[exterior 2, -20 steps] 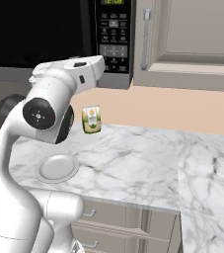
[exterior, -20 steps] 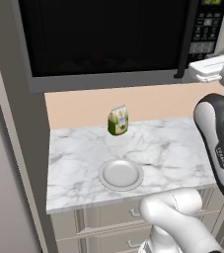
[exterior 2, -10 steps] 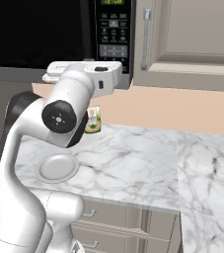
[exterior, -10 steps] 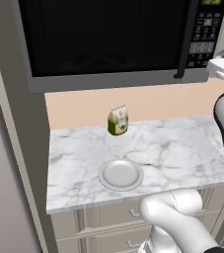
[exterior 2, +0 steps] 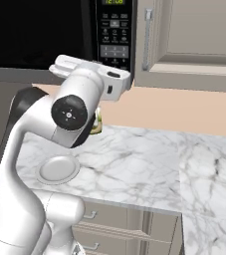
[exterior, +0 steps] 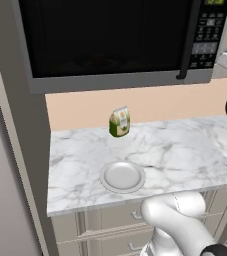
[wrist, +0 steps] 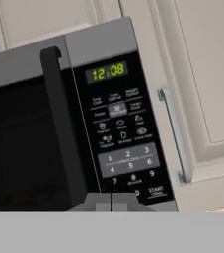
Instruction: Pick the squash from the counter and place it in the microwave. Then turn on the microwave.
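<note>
The large black-fronted microwave with its dark glass door, grey frame and vertical black handle has its door shut. Behind the glass a dim reddish patch shows low in the cavity, possibly the small round orange-red squash, though the dark glass makes this uncertain. On the white marble counter with grey veins, a round white plate lies empty near the front edge. A green-and-beige bag with a white label stands upright behind the plate, near the beige back wall and apart from the plate.

The hand view looks straight at the microwave's button panel, where a green display and numbered keys can be read; the base views give the panel only small and at an angle. In that view the two-finger gripper is pressed together, fingertips meeting with nothing between them, just below the panel. A beige cabinet door with a metal bar handle stands beside the microwave.
</note>
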